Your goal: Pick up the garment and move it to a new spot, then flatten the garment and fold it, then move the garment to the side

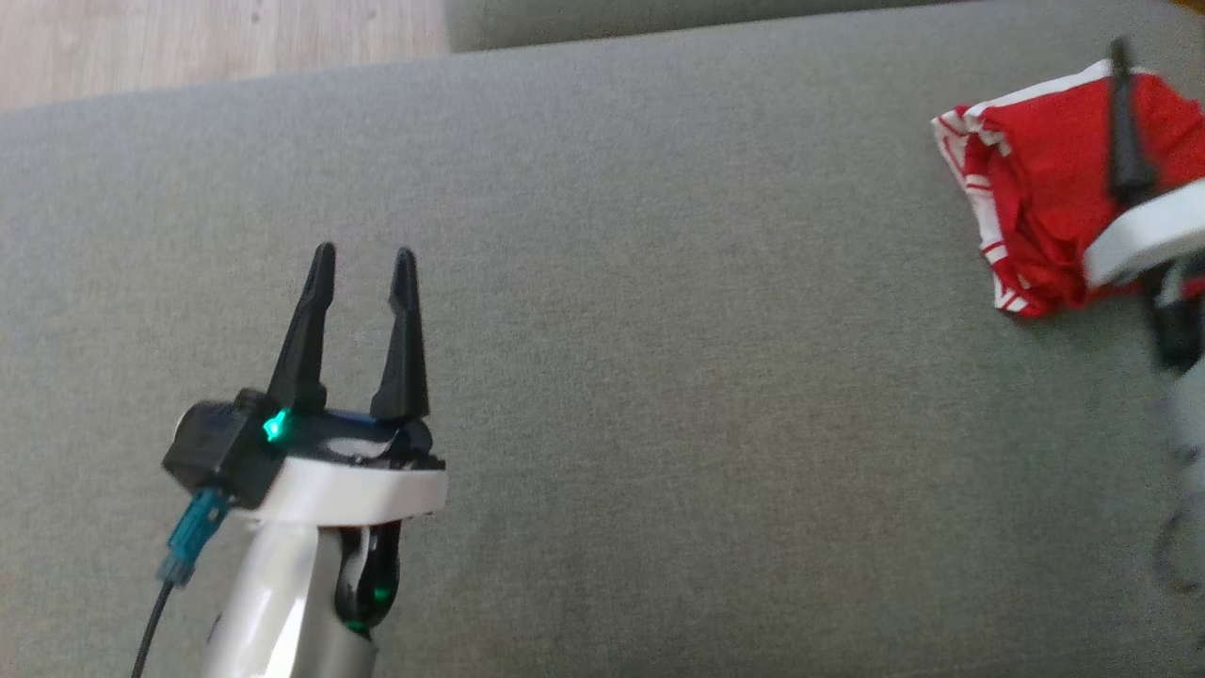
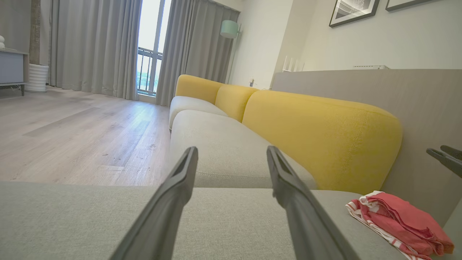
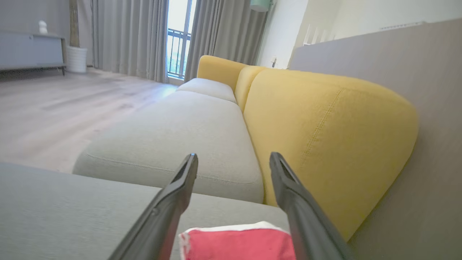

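Two grippers stand open over a grey sofa seat (image 1: 602,311). The left gripper (image 1: 364,250) hovers empty at near left. The loosely folded red garment (image 1: 1036,179) lies at far right beneath the right gripper (image 3: 234,155), whose fingers are spread and hold nothing. A finger dragging across the cloth could catch a hem and undo the fold. The frame edge cuts off the garment's right side, and blur hides whether finger and cloth touch.

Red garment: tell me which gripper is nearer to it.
Right. The right gripper is over the garment, open, with the cloth between its fingers in its wrist view. The left gripper, also open, is far off to the robot's left over the bare grey cushion.
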You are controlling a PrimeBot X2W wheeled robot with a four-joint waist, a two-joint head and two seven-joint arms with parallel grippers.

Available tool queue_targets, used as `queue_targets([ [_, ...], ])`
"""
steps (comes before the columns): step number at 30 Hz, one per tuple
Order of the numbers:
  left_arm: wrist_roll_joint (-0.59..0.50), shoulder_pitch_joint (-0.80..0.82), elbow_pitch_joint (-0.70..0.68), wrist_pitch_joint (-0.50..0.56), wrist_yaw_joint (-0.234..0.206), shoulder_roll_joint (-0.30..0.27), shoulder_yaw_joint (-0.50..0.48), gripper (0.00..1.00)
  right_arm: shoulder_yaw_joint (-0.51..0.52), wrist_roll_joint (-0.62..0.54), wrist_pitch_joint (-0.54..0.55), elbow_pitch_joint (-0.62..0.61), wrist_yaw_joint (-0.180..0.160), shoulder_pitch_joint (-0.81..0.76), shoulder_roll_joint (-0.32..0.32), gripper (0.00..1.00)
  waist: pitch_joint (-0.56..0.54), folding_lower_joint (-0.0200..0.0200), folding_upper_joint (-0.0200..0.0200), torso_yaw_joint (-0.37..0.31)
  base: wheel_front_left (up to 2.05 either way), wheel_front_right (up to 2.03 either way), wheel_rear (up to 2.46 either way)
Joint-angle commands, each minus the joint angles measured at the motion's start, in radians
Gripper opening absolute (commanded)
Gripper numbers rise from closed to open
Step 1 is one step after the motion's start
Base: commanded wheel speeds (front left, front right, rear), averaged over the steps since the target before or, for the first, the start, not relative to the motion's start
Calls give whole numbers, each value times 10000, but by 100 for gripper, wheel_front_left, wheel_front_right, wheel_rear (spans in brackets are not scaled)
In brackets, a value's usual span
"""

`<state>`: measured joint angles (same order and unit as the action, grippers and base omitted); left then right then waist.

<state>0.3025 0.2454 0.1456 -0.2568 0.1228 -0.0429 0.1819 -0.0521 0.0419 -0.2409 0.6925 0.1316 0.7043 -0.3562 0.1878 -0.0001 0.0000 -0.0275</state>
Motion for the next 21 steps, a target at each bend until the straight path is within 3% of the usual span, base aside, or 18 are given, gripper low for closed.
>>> queue_targets([
  [1, 87, 7, -417, -49, -61, -74, -460, 100, 220, 211, -139, -775, -9, -451, 526, 100, -314, 1, 0, -132, 0, 0, 0],
  [10, 36, -525, -394, -49, -193, -74, -620, 100, 788, 100, -164, -3016, -9, -2942, 2528, 100, -801, 1, 0, -289, 0, 0, 0],
  [21, 157, -1071, -438, -49, -466, -74, -759, 100, 661, 220, -188, -4047, -9, -4745, 3049, 100, -1054, 1, 0, -271, 0, 0, 0],
])
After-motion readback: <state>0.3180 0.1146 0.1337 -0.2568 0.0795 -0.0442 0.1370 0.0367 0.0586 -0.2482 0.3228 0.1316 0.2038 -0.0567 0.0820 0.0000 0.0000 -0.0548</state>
